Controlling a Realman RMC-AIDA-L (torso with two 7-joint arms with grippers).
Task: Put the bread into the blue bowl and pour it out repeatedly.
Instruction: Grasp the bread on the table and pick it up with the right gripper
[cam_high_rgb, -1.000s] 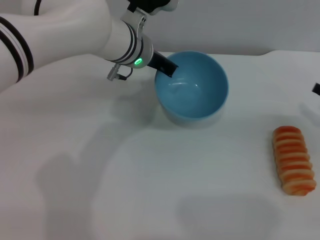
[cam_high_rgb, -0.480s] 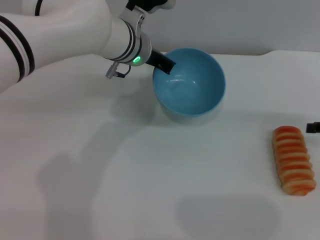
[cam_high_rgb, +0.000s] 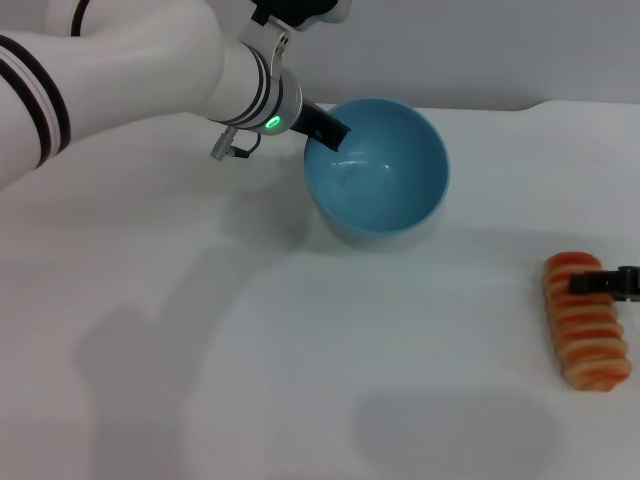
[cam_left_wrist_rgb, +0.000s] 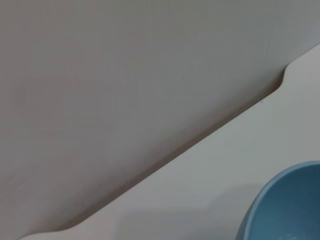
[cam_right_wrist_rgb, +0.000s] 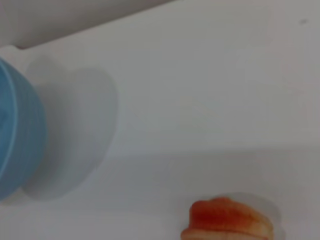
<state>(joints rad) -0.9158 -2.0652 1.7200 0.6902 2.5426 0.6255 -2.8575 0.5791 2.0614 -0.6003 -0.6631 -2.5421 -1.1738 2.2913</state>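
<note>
The blue bowl (cam_high_rgb: 385, 170) stands at the back middle of the table, tipped so its empty glossy inside faces me. My left gripper (cam_high_rgb: 325, 130) is shut on its back-left rim, one dark finger reaching inside. A slice of the bowl (cam_left_wrist_rgb: 290, 205) shows in the left wrist view. The bread (cam_high_rgb: 587, 335), an orange-brown ridged loaf, lies on the table at the right edge. My right gripper (cam_high_rgb: 605, 283) comes in from the right, its dark tip over the loaf's far end. The right wrist view shows the bread's end (cam_right_wrist_rgb: 230, 220) and the bowl's side (cam_right_wrist_rgb: 17, 140).
The white table (cam_high_rgb: 300, 350) ends at a grey wall behind the bowl, with a step in its back edge (cam_high_rgb: 540, 103) at the right. My left arm (cam_high_rgb: 130, 70) spans the upper left.
My right gripper has come in from the right edge and down onto the bread's far end. The bowl shifted slightly left with my left gripper.
</note>
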